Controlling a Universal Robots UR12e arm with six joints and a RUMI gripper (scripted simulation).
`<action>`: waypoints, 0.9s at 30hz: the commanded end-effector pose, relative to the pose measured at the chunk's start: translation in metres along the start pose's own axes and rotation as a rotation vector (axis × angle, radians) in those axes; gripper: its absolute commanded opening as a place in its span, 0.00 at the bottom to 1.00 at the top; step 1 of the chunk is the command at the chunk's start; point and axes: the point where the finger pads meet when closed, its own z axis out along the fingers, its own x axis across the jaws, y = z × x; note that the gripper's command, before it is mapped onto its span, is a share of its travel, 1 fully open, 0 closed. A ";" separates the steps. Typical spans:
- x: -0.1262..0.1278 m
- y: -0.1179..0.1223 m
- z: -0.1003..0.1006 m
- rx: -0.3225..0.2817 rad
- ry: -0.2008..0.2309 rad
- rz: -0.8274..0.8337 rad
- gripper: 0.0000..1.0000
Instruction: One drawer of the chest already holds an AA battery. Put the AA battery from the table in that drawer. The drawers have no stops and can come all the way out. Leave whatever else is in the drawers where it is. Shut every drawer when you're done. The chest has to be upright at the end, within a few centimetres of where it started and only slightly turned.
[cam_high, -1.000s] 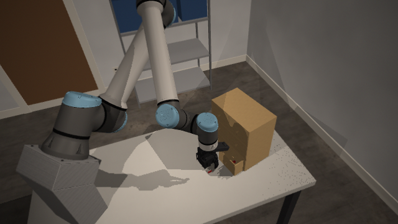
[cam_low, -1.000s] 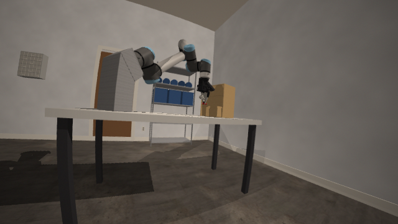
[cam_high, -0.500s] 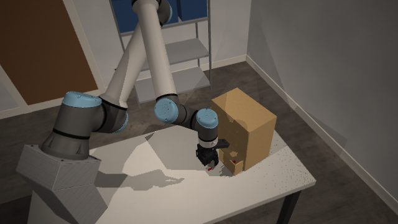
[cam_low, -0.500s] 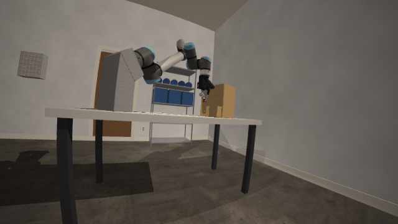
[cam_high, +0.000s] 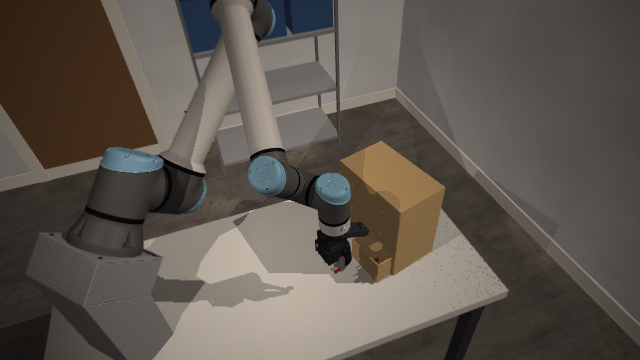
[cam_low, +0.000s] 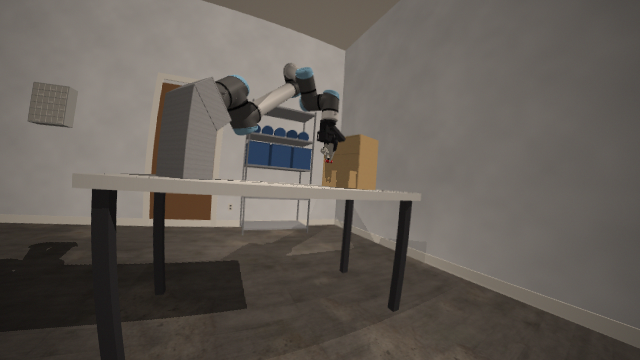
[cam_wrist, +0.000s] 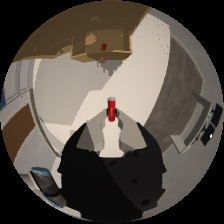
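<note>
My gripper (cam_high: 338, 265) (cam_low: 327, 152) (cam_wrist: 111, 109) is shut on a red AA battery (cam_high: 337, 270) (cam_low: 328, 161) (cam_wrist: 112, 108), which sticks out past the fingertips. It hangs a little above the white table (cam_high: 300, 310) (cam_low: 200, 185) (cam_wrist: 145, 75), just in front of the tan chest of drawers (cam_high: 400, 200) (cam_low: 360, 160) (cam_wrist: 55, 35). The chest stands upright. Its bottom drawer (cam_high: 380, 271) (cam_wrist: 117, 46) is pulled out and holds another red battery (cam_high: 377, 260) (cam_wrist: 104, 46). The upper drawers look shut.
The robot's grey base (cam_high: 100, 280) (cam_low: 187, 130) stands at the table's left end. A metal shelf with blue bins (cam_high: 295, 100) (cam_low: 280, 150) stands behind the table. A wall runs close to the right of the chest.
</note>
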 end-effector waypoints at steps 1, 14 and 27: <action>0.000 0.000 0.000 0.001 0.001 0.000 0.05; 0.000 0.000 0.000 0.010 0.001 0.000 0.05; 0.000 0.000 0.000 0.035 0.001 0.000 0.05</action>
